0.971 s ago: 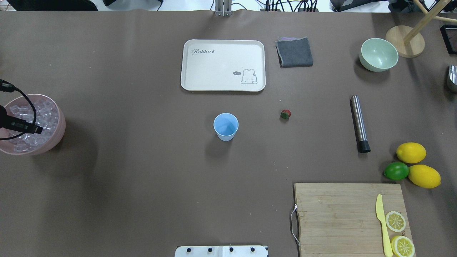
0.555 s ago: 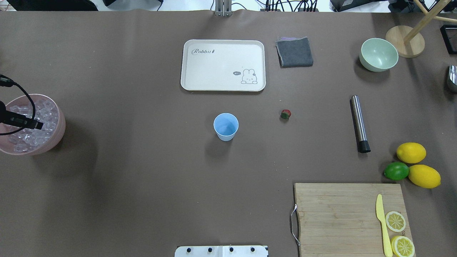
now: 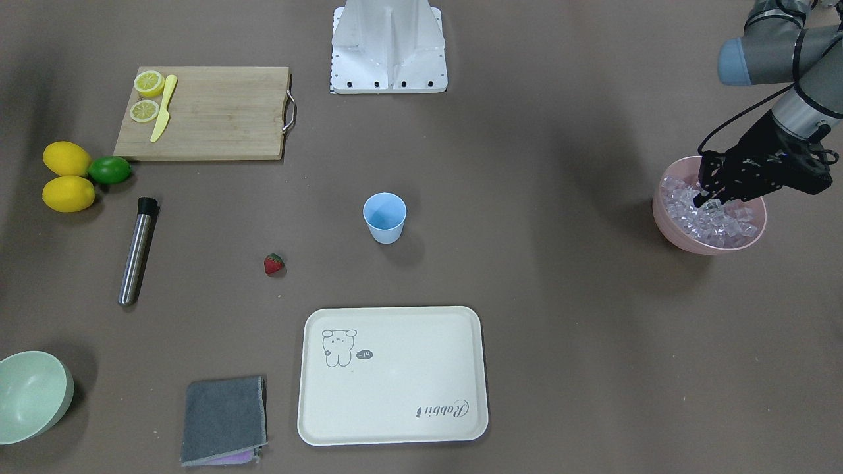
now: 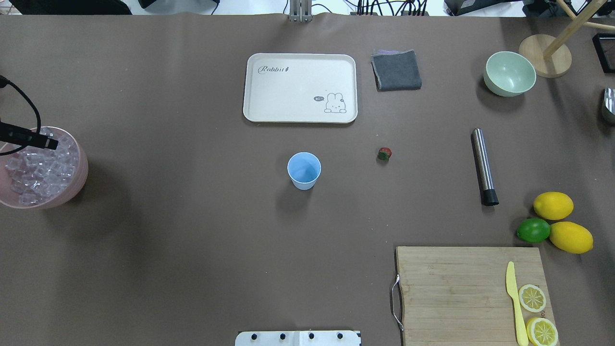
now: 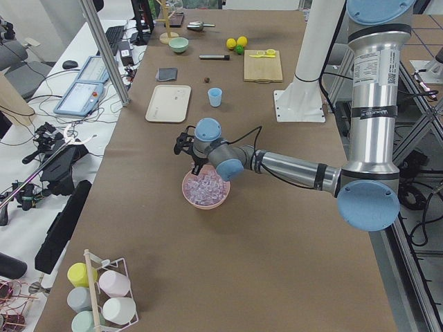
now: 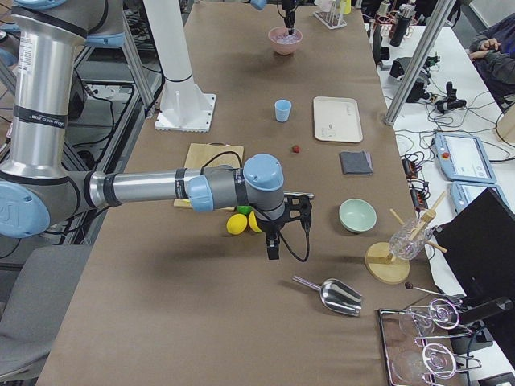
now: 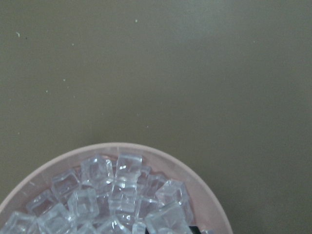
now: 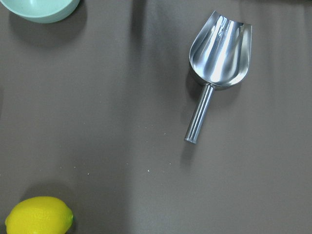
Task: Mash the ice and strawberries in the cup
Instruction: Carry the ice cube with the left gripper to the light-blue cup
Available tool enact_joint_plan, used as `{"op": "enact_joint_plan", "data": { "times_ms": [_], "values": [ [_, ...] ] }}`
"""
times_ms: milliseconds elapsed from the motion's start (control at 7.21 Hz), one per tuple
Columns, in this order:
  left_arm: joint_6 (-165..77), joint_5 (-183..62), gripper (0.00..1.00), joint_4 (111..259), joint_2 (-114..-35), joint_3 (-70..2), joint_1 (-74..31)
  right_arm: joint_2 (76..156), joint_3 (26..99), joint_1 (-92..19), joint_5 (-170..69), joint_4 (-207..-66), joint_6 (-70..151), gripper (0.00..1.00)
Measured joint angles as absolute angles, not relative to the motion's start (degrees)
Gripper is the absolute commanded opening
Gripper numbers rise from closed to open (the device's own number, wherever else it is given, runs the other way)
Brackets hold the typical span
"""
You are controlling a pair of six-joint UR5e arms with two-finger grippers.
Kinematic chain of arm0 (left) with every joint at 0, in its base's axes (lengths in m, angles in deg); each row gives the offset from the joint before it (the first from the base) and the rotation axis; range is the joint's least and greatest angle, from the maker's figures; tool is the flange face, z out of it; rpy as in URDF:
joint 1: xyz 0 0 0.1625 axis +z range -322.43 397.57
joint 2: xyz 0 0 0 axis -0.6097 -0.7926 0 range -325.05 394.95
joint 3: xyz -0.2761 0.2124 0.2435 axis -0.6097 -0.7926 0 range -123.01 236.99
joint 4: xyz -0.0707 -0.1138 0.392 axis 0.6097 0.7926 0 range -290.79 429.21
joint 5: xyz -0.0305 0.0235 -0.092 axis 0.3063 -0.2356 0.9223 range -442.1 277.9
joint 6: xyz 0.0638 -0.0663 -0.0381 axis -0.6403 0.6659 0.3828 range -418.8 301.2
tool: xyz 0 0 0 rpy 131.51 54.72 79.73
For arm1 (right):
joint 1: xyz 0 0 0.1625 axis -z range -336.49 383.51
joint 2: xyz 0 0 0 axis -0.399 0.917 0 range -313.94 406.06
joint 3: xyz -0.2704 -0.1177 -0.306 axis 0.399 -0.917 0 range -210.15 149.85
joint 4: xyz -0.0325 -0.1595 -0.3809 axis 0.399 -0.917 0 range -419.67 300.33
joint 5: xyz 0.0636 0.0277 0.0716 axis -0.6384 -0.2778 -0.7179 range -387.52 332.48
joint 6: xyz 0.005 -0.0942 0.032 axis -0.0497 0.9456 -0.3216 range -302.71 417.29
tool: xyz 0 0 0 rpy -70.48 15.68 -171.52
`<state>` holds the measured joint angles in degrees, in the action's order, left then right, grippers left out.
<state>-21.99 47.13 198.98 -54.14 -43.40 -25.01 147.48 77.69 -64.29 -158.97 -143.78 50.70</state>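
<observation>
The light-blue cup (image 4: 303,169) stands upright and empty at the table's middle. A small red strawberry (image 4: 384,154) lies on the table to its right. Ice (image 3: 718,224) in clear cubes fills a pink bowl (image 3: 665,227) at the table's left end. My left gripper (image 3: 712,197) hangs over that bowl near its rim, its fingers drawn close on one ice cube just above the pile. The left wrist view shows the heaped ice (image 7: 117,195). My right gripper (image 6: 272,251) hovers over bare table beside the lemons; it is open.
A steel muddler (image 4: 483,166) lies right of the strawberry. A cream tray (image 4: 300,87), grey cloth (image 4: 396,69) and pale green bowl (image 4: 509,73) line the far side. A cutting board (image 4: 456,288), lemons (image 4: 552,205), a lime (image 4: 533,230) and a metal scoop (image 8: 219,48) sit right.
The left wrist has shifted from over the bowl's middle toward its far rim in the overhead view, as if rising. Everything else on the table is unmoved.
</observation>
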Motion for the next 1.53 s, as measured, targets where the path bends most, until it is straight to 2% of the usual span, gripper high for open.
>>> {"op": "enact_joint_plan", "data": {
  "times_ms": [555,1526],
  "values": [
    [-9.24,47.07,0.00,198.90,-64.00,-42.67,-22.68,147.48,77.69,-64.29,-159.00,-143.83,50.69,1.00],
    [14.67,29.64,0.00,198.12,-82.89,-39.64,-1.29,147.48,77.76,-64.29,-159.00,-143.79,50.66,1.00]
  ]
}}
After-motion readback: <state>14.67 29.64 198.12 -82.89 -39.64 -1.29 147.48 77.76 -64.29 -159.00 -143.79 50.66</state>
